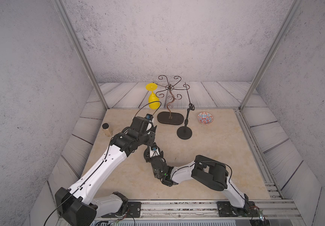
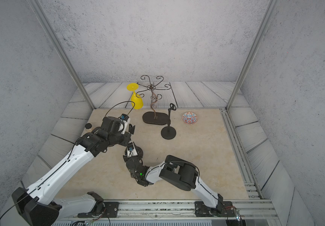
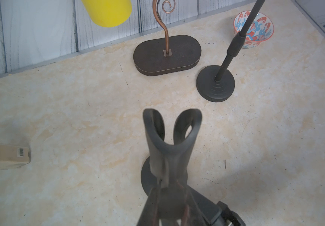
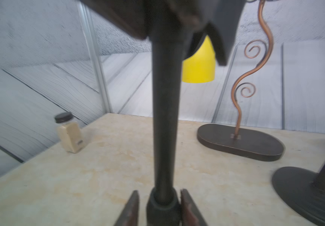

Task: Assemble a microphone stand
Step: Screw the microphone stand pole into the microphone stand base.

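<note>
Right gripper (image 4: 159, 193) stands with jaws parted either side of the pole (image 4: 165, 117) low down, a gap showing on one side. Left gripper (image 3: 169, 193) is clamped on the clip (image 3: 171, 135) at that pole's top, nine o'clock of table (image 1: 216, 166) centre; a second stand (image 1: 185, 127) rises at two o'clock.

You're clearly running in a lab test cell: aluminium frame posts (image 1: 83, 56) upper left, printed backdrop walls (image 1: 167, 39), mounting rail (image 1: 177, 207) along the bottom.

The beige marbled counter (image 1: 216, 166) carries a spice jar (image 1: 106, 129) at its left edge, an oval dark base (image 1: 170, 118) far centre, a round stand base (image 1: 184, 133) just right and nearer, and a patterned bowl (image 1: 205, 118) far right. A second round base (image 3: 145, 176) stands mid-counter.
</note>
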`<state>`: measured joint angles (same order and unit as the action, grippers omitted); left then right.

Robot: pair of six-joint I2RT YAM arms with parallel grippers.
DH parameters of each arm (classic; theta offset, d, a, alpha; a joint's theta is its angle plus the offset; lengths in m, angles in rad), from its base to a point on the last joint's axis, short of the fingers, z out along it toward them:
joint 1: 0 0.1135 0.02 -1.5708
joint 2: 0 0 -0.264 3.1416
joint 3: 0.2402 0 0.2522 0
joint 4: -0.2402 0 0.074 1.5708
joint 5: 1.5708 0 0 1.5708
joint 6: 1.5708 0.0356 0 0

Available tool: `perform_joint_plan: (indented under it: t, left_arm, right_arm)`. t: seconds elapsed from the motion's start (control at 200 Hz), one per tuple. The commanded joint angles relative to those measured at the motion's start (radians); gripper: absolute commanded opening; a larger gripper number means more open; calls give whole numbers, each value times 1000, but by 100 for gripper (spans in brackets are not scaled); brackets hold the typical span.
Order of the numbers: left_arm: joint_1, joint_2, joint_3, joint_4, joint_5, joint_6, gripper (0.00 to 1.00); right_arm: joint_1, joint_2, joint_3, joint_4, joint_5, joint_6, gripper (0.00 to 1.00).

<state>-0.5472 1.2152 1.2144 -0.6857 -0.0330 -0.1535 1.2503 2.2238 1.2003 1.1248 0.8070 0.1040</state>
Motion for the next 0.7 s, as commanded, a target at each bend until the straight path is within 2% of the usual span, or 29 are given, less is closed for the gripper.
perform_joint_plan:
  t: [0.0, 0.13, 0.185, 0.32, 0.365, 0.515, 0.691]
  left_arm:
    - [-12, -8, -1, 17, 67, -5, 1]
    - [-11, -9, -1, 16, 68, -4, 1]
    - [-8, -11, -2, 15, 70, -3, 2]
    - [-6, -13, -3, 15, 69, -2, 2]
    - [-5, -14, -3, 15, 70, -1, 1]
    - [-3, -10, -1, 17, 74, -2, 2]
    - [-3, -5, 6, 12, 74, 1, 1]
  right_arm:
    - [-18, -36, -115, 94, -296, -8, 59]
    - [-90, -125, -274, 169, -601, -12, 61]
    - [-135, -163, -326, 172, -766, -10, 61]
    - [-276, -240, -362, 64, -1166, 2, 58]
    - [-313, -258, -357, 17, -1265, -6, 56]
    - [-386, -291, -301, -153, -1402, -99, 48]
    - [-418, -254, -212, -246, -1451, -129, 45]
